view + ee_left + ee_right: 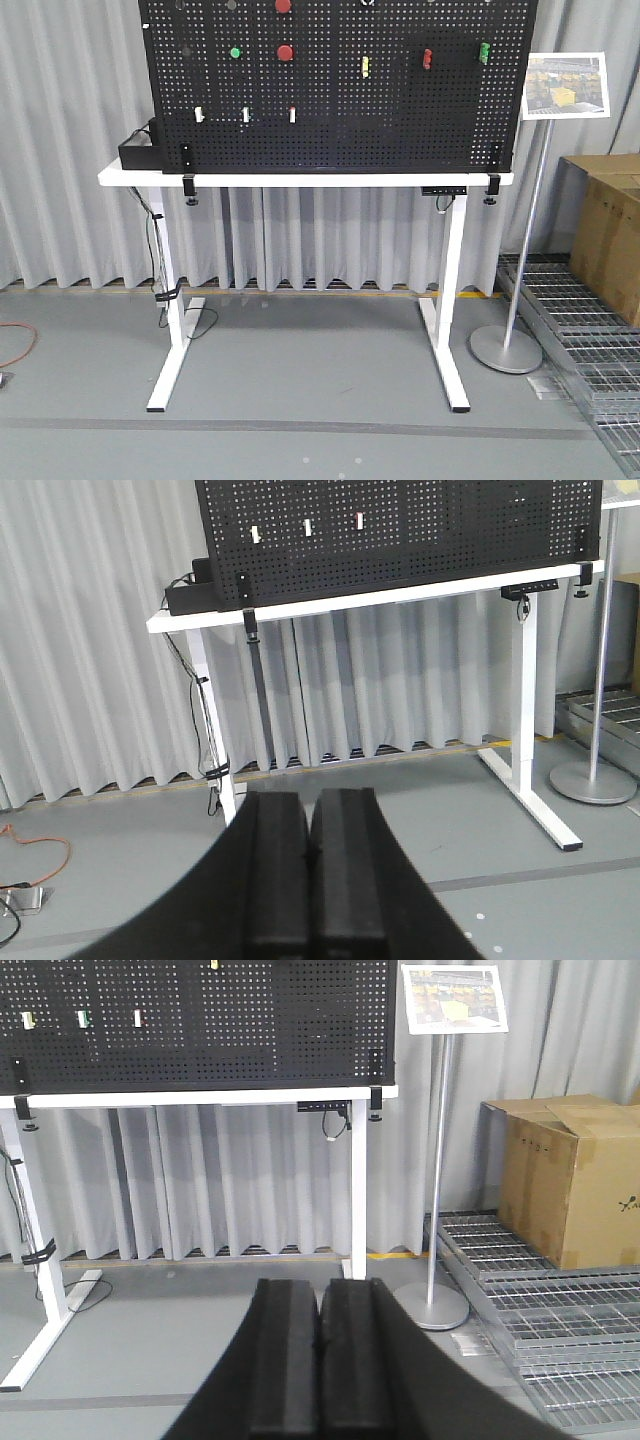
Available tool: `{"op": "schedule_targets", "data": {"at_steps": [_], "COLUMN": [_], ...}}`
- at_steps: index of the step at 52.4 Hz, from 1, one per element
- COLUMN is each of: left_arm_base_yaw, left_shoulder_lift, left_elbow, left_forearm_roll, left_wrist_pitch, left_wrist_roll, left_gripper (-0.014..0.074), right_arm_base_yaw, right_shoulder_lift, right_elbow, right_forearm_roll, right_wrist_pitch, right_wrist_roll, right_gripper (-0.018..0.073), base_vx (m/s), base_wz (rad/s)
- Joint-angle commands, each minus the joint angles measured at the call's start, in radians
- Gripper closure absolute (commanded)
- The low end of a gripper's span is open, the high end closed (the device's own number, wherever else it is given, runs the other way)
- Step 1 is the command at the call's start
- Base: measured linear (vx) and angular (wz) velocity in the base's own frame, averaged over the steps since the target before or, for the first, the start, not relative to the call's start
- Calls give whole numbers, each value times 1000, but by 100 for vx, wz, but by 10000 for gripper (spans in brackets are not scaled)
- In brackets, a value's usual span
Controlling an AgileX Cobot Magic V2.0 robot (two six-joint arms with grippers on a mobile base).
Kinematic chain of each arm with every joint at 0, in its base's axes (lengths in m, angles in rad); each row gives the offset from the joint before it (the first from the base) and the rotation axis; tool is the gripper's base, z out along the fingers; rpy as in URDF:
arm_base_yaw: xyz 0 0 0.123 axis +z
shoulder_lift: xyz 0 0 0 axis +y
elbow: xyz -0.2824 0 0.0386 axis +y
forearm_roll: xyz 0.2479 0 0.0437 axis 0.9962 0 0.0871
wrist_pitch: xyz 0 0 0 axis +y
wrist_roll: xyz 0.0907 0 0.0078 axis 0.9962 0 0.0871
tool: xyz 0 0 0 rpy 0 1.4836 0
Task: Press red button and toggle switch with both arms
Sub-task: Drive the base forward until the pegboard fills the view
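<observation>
**Both claws far from the panel, with look-alike targets ahead**

The left claw (305,852) and the right claw (320,1328) each had their fingers pressed together on nothing. They hung low over the floor, well apart from the black pegboard (400,120) standing on the white counter (300,178).

One red button (285,52) sat on the upper left of the board, just right of a green button (235,52). Another red one (284,5) was cut by the top edge of the front view. The toggle switch could not be picked out with any certainty at that range.

The main risk was probably a wrong target. Small white rocker switches (246,115) and a yellow clip (366,67) shared the board and could be mistaken for the toggle. Neither wrist view showed the button row, so aim would likely lean on the front view alone. An off-centre push might slide off the button's cap. The sign stand (527,230) to the right could also be clipped on the approach.
</observation>
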Motion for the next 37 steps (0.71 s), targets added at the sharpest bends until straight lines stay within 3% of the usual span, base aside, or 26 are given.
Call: {"op": "schedule_targets", "data": {"at_steps": [1, 37], "left_arm_base_yaw": [4, 4], "left_shoulder_lift": [-15, -15], "left_elbow": [34, 34], "left_forearm_roll": [-12, -12], "left_wrist_pitch": [-79, -79], "left_wrist_roll": [-2, -2], "left_gripper": [595, 595], "right_arm_base_yaw": [-5, -5], "right_shoulder_lift": [-18, -18], "right_elbow": [11, 11], "right_forearm_roll": [-3, -3], "right_wrist_pitch": [-87, -89], "right_wrist_roll": [-4, -4], "right_gripper": [559, 559], "base_vx": [0, 0], "base_wz": [0, 0]}}
